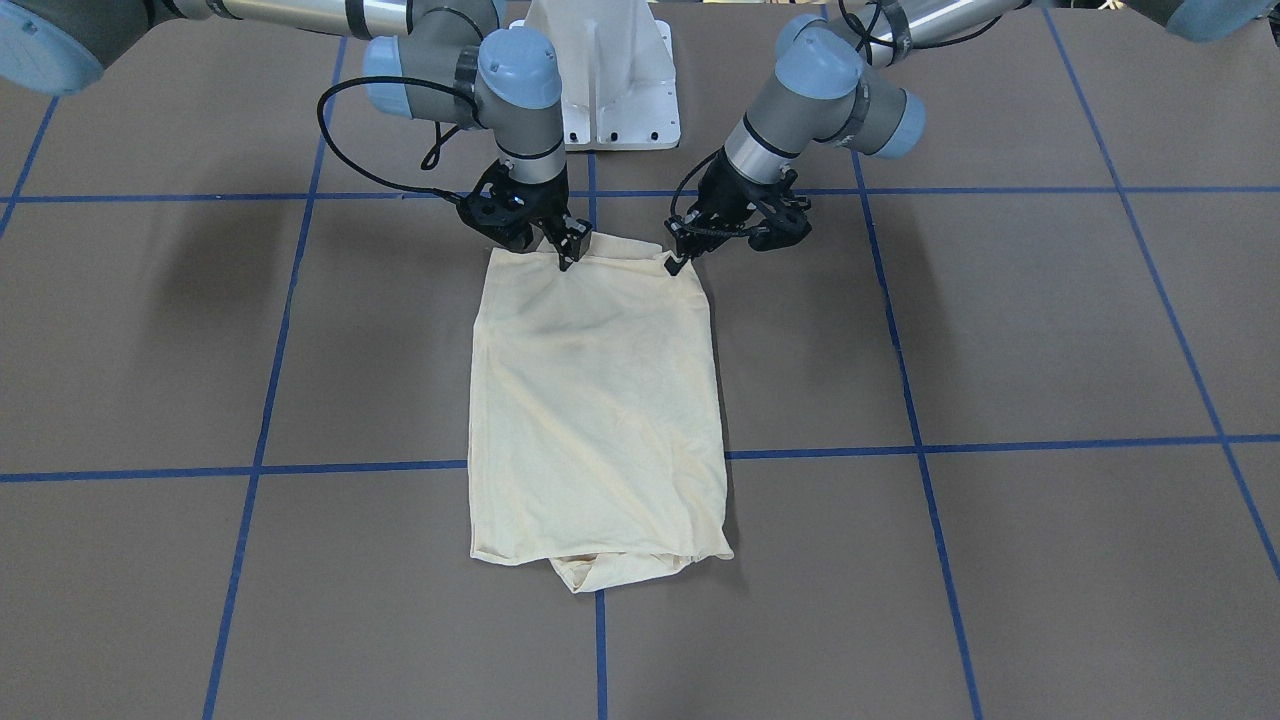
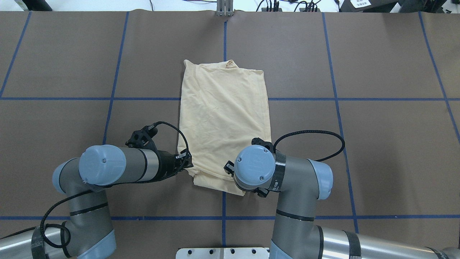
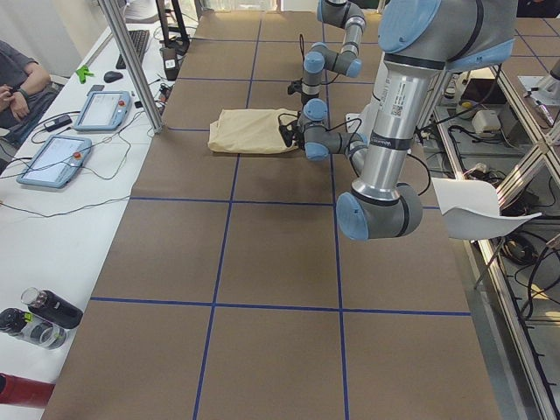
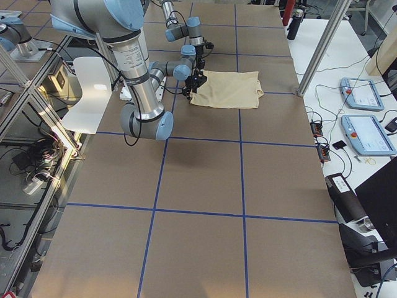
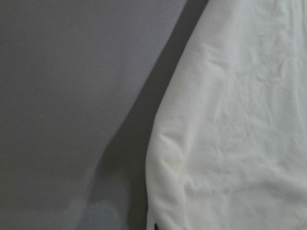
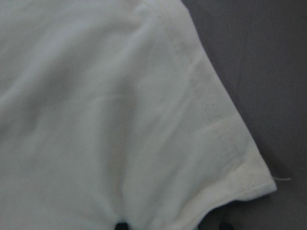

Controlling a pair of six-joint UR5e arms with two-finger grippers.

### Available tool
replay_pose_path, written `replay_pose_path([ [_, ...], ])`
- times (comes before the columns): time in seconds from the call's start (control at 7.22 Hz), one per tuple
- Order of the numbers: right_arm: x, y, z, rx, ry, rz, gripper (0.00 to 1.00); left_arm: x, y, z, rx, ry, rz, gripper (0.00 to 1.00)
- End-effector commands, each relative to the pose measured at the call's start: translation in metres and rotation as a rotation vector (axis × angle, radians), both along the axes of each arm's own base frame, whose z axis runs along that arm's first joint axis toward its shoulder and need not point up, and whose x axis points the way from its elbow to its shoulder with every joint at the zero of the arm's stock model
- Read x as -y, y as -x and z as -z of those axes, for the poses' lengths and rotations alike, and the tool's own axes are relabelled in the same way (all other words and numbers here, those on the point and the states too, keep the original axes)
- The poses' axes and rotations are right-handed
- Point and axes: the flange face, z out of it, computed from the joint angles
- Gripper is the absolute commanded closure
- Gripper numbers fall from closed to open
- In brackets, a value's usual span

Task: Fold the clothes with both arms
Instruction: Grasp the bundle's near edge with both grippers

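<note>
The pale cream-yellow shirt [image 1: 600, 400] lies folded into a long rectangle at the table's middle, and also shows in the overhead view [image 2: 222, 111]. Its print and neck tag are hidden. My right gripper [image 1: 568, 255] is on one corner of the shirt's robot-side edge and my left gripper [image 1: 680, 262] is on the other. The left is shut on the cloth, and the right is still closing. In the overhead view the left gripper [image 2: 186, 162] pinches the shirt's corner, and the right gripper is hidden under its wrist. Both wrist views show cloth, the left [image 5: 235, 124] with bare table beside it and the right [image 6: 96, 120] mostly cloth.
The brown table top carries a grid of blue tape lines [image 1: 920, 450]. The white pedestal base [image 1: 615, 90] stands just behind the shirt. A side bench holds tablets [image 3: 105, 109] and bottles [image 3: 39, 315] beside a metal post [image 3: 131, 61]. A white chair [image 4: 90, 87] stands off the table.
</note>
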Motion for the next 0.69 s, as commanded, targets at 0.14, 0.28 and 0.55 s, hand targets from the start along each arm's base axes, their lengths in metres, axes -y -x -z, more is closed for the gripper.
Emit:
replay_pose_path([
  [0.14, -0.0005, -0.0023, 0.0052, 0.011, -0.003, 0.005, 1.0, 0.0003, -0.0007, -0.0014, 0.003, 0.0, 0.0, 1.0],
  [0.28, -0.0002, -0.0034, 0.0095, 0.02, 0.005, 0.014, 1.0, 0.0006, -0.0014, -0.0028, 0.006, 0.001, 0.0, 1.0],
  [0.55, 0.0006, -0.0037, 0.0106, 0.022, 0.005, 0.014, 1.0, 0.0002, -0.0026, -0.0043, 0.009, 0.001, -0.001, 1.0],
])
